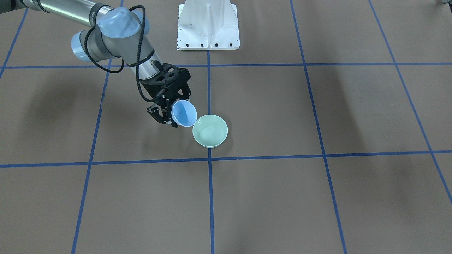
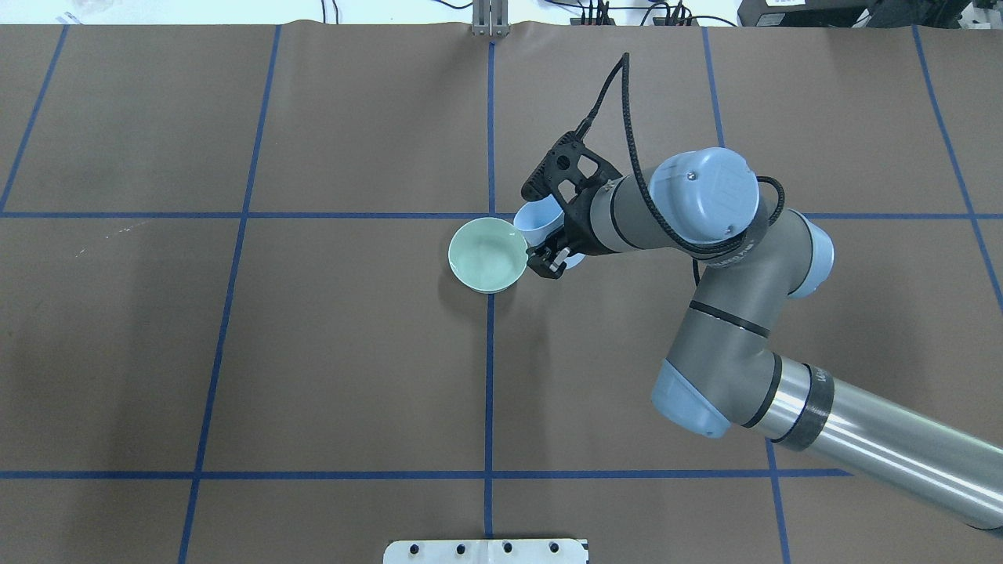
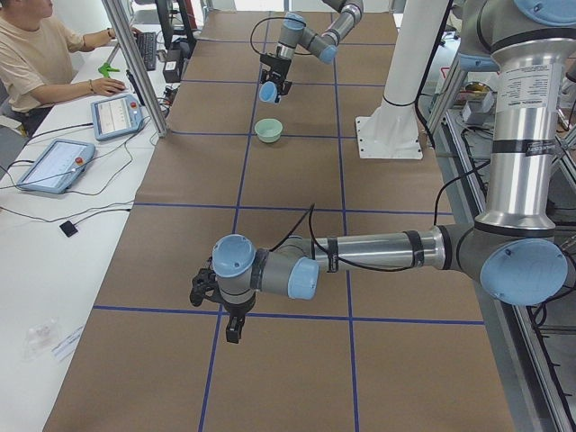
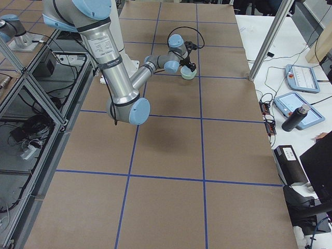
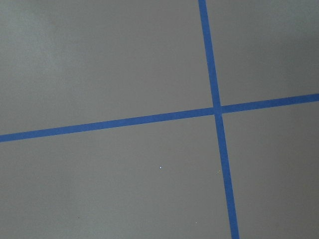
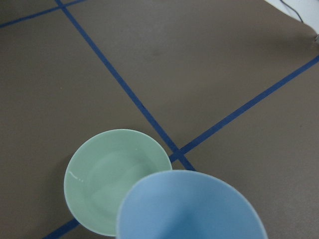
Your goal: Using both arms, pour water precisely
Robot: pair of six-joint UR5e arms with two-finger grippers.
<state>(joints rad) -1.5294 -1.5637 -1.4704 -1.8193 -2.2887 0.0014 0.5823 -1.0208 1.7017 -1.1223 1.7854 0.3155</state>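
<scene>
My right arm [image 2: 705,258] reaches to the table's middle. Its gripper [image 1: 168,113] is shut on a light-blue cup [image 1: 184,113], which it holds tilted, mouth toward a pale-green bowl [image 1: 210,131] just beside and below it. The cup's rim overhangs the bowl's edge in the right wrist view [image 6: 192,206]. The bowl [image 2: 487,254] stands upright on a blue tape line. I see no stream of water. My left arm shows only in the exterior left view; its gripper [image 3: 220,310] hangs low over the brown table, far from the bowl. That gripper is open.
The white pedestal [image 1: 208,24] stands at the robot's side of the table. Blue tape lines [image 5: 215,107] grid the brown table cover. An operator [image 3: 36,54] sits at a side desk with tablets [image 3: 52,164].
</scene>
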